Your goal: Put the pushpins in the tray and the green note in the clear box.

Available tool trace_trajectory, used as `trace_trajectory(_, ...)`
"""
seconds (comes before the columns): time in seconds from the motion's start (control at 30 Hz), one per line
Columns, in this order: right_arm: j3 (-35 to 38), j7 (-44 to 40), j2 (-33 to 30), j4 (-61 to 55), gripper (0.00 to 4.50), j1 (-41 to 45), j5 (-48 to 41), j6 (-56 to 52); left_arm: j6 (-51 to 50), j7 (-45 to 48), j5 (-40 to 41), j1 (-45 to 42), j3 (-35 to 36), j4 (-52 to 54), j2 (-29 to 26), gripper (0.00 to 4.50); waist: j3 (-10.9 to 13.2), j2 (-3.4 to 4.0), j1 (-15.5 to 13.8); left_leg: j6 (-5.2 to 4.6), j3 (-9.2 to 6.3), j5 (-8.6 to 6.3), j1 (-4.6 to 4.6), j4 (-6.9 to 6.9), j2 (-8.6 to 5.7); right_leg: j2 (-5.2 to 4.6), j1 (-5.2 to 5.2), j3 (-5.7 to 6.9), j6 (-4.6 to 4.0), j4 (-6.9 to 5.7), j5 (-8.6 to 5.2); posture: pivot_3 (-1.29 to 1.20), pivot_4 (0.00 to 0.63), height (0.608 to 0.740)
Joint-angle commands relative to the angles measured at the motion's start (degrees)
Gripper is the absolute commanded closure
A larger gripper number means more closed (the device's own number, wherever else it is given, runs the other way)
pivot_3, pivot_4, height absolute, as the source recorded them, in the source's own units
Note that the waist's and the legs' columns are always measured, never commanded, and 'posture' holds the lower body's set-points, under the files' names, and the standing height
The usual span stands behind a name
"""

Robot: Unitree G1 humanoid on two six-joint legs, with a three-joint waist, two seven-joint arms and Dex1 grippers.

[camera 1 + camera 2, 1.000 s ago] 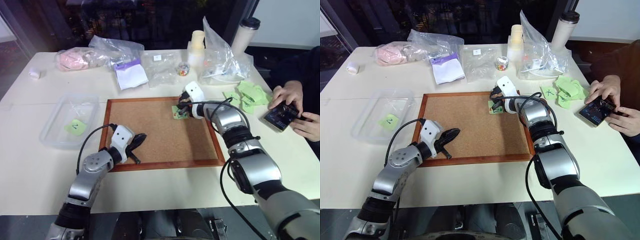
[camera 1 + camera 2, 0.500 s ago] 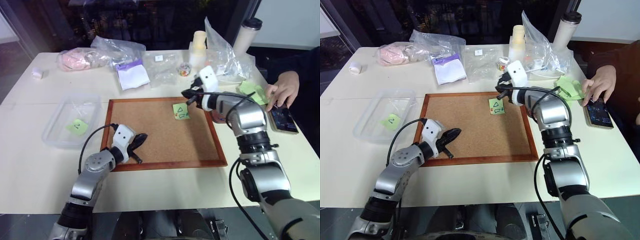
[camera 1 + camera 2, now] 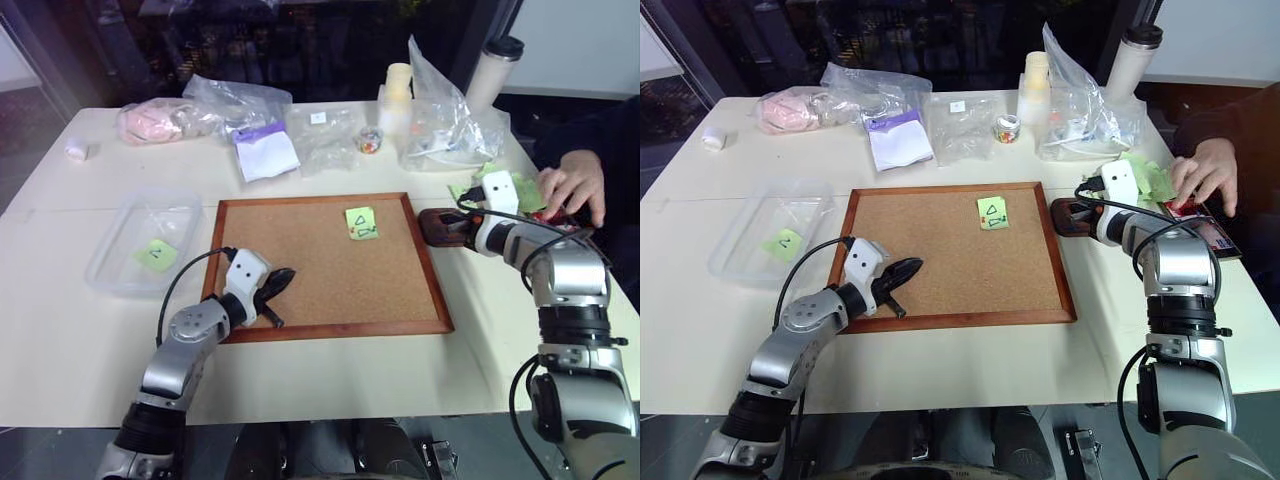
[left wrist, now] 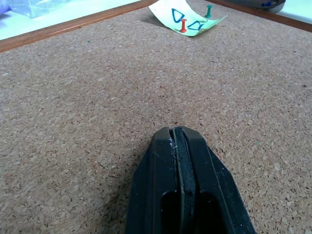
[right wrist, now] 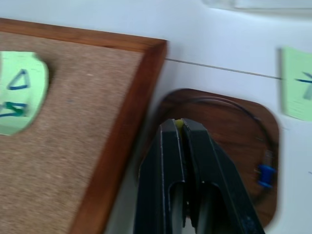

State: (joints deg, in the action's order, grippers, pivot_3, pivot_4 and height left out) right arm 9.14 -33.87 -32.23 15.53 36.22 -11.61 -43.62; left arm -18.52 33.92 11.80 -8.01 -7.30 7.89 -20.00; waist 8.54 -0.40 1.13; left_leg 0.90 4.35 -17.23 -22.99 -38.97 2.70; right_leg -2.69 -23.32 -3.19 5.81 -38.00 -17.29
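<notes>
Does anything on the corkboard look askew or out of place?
The green note lies tilted near the corkboard's far edge. One corner curls up. A red pin stands in it and a green pin at its edge.

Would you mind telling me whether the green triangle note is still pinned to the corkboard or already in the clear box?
Still pinned: the green note lies on the corkboard with a red and a green pushpin in it, not in the clear box.

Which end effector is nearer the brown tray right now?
Right. The right end effector hangs directly over the tray, off the corkboard's right edge. The left end effector sits shut over the corkboard's opposite side, well away from the tray.
</notes>
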Motion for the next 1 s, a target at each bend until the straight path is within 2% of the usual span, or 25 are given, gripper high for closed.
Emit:
trace_trajectory(0.03, 0.18, -0.17, -0.04, 1.52, 4.47, 1.22, -0.63, 1.94, -1.76, 1.04, -0.45, 1.62, -1.72, -2.14, -0.2, 4.5, 0.0, 0.0, -0.04, 0.0, 0.01, 0.0, 0.0, 0.0, 0.0, 0.0, 0.0, 0.0, 0.0, 0.01, 0.0, 0.0, 0.15, 0.74)
trace_trajectory(0.07, 0.16, -0.24, -0.05, 1.98, 4.47, 1.24, -0.72, 2.03, -1.75, 0.97, -0.46, 1.65, -1.71, -2.09, -0.18, 4.5, 0.0, 0.0, -0.05, -0.01, 0.01, -0.01, -0.01, 0.0, 0.0, 0.0, 0.0, 0.0, 0.0, 0.01, 0.0, 0.0, 0.15, 0.74)
trace_trajectory(0.17, -0.27, -0.32, -0.45, 3.22, 3.67, 1.22, -0.47, 2.9, -1.84, 0.71, -0.42, 1.98, -1.62, -1.62, -0.14, 4.5, 0.0, 0.0, -0.06, -0.02, 0.01, -0.01, -0.01, 0.0, 0.0, 0.0, 0.0, 0.0, 0.0, 0.02, 0.0, 0.0, 0.15, 0.74)
trace_trajectory(0.33, -0.17, 0.1, -0.97, 3.91, 1.58, 1.86, -0.37, 3.62, -1.89, 0.48, -0.39, 2.25, -1.5, -1.39, -0.07, 4.5, 0.0, 0.0, -0.06, -0.02, 0.0, -0.01, -0.01, 0.01, 0.01, 0.0, 0.0, 0.0, 0.0, 0.02, 0.0, 0.0, 0.15, 0.74)
trace_trajectory(0.4, -0.03, 0.08, -1.15, 3.23, 0.58, 2.08, -0.65, 3.44, -1.83, 0.54, -0.38, 2.33, -1.53, -1.37, -0.05, 4.5, 0.0, 0.0, 0.0, -0.02, 0.0, -0.01, 0.0, 0.01, 0.01, 0.0, 0.0, 0.0, 0.0, 0.02, 0.0, 0.0, 0.15, 0.74)
trace_trajectory(0.5, 0.09, -0.13, -1.08, 0.62, 0.58, 2.06, -1.45, 2.31, -1.85, 0.58, -0.37, 2.22, -1.57, -1.34, -0.01, 4.5, 0.0, 0.0, -0.02, -0.02, 0.0, -0.01, 0.0, 0.02, 0.01, 0.0, -0.01, 0.0, 0.0, 0.02, 0.0, 0.0, 0.15, 0.74)
trace_trajectory(0.67, -2.34, -2.67, 0.66, -11.79, 0.58, 0.0, -5.72, -3.73, -1.76, 0.85, -0.29, 1.77, -1.42, -1.63, -0.12, 4.5, 0.0, 0.0, -0.05, -0.03, -0.05, -0.02, 0.0, 0.03, 0.04, 0.0, -0.02, -0.01, 0.0, 0.01, 0.0, 0.0, 0.15, 0.74)
trace_trajectory(0.83, -7.57, -2.0, 4.92, -20.73, 0.58, -2.54, -7.07, -5.97, -1.69, 1.21, -0.3, 1.4, -1.37, -1.95, -0.32, 4.5, 0.0, 0.0, -0.04, -0.04, -0.1, -0.02, 0.0, 0.04, 0.05, 0.01, -0.01, 0.0, 0.0, 0.01, 0.0, 0.0, 0.15, 0.74)
trace_trajectory(0.93, -9.03, -0.83, 5.79, -19.82, 1.36, -2.66, -6.04, -5.21, -1.7, 1.27, -0.33, 1.29, -1.39, -2.01, -0.32, 4.5, 0.0, -0.01, -0.22, -0.04, -0.1, -0.02, -0.04, 0.03, 0.04, -0.03, -0.02, 0.0, 0.0, 0.02, 0.0, 0.0, 0.15, 0.74)
trace_trajectory(1.0, -10.15, -0.3, 6.04, -18.24, 2.26, -2.34, -5.23, -4.04, -1.66, 1.27, -0.33, 1.24, -1.36, -2.07, -0.31, 4.5, 0.0, -0.01, -0.21, -0.04, -0.09, -0.02, -0.06, 0.03, 0.03, -0.07, -0.02, 0.0, -0.01, 0.05, -0.01, 0.0, 0.15, 0.74)
